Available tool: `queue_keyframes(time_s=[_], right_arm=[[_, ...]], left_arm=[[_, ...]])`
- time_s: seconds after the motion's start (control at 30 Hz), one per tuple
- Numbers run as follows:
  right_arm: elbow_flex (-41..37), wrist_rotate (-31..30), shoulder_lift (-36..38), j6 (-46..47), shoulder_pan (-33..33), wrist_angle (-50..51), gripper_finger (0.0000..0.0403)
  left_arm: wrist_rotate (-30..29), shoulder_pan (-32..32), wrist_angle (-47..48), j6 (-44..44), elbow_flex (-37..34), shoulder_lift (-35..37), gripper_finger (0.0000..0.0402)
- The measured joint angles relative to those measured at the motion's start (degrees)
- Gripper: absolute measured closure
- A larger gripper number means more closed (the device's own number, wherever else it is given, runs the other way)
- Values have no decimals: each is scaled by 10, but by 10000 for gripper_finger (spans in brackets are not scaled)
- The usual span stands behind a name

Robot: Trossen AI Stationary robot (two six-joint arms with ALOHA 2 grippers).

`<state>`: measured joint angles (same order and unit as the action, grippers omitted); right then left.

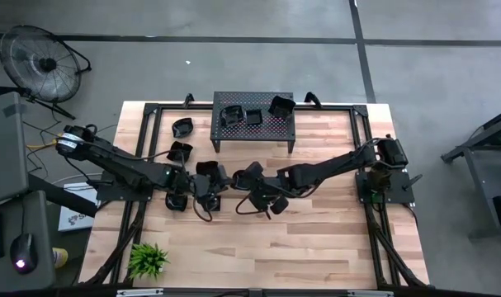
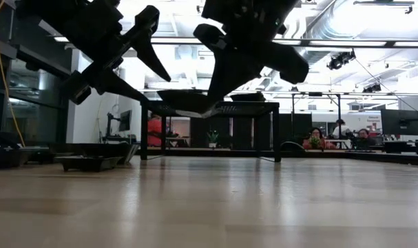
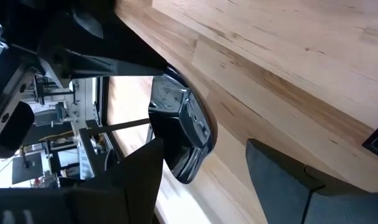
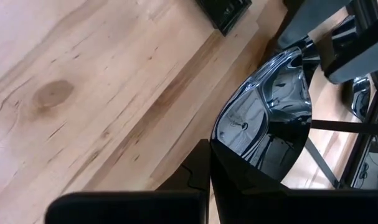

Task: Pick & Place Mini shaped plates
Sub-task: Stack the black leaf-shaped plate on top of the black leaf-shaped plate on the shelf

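Arms meet over the middle of the wooden surface (image 1: 316, 239) in the high view: the left fingers (image 1: 210, 183) and the right fingers (image 1: 248, 177) point toward each other, with a glossy black plate (image 1: 232, 178) between them. More plates lie beyond the left fingers, one (image 1: 183, 127) near the stand's left end and one (image 1: 180, 151) closer in; three more (image 1: 252, 112) sit on top of the black perforated stand (image 1: 253, 130). A green plant (image 1: 148, 259) stands at the near left corner.

Seen low across the surface, the plate (image 2: 184, 103) hangs in the air, clear of the wood, its right edge clamped in the right fingers (image 2: 210, 105), which are closed tight on it. The left fingers (image 2: 148, 81) are spread wide, just beside the plate's left edge. Another dish (image 2: 91, 162) rests on the wood, far left.

From the left wrist, the plate (image 3: 182, 134) shows edge-on between that arm's parted fingers (image 3: 204, 180).

From the right wrist, the plate (image 4: 266, 118) sticks out from that arm's closed fingers (image 4: 229, 168), above bare wood.
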<state>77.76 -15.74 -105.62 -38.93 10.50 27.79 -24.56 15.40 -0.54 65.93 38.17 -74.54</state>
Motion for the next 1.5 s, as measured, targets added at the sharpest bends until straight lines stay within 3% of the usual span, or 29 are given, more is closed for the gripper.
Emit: queue_keyframes(time_s=[0.17,0.57,0.8,1.5], right_arm=[[0,4,0,-7,0,-15,403],[0,12,-1,-9,0,-23,403],[0,12,-1,-9,0,-23,403],[0,11,-2,-25,0,-23,402]], left_arm=[[10,0,0,0,0,0,192],[15,0,-1,-1,0,0,304],[29,0,0,-2,0,0,347],[46,0,0,-4,0,0,358]])
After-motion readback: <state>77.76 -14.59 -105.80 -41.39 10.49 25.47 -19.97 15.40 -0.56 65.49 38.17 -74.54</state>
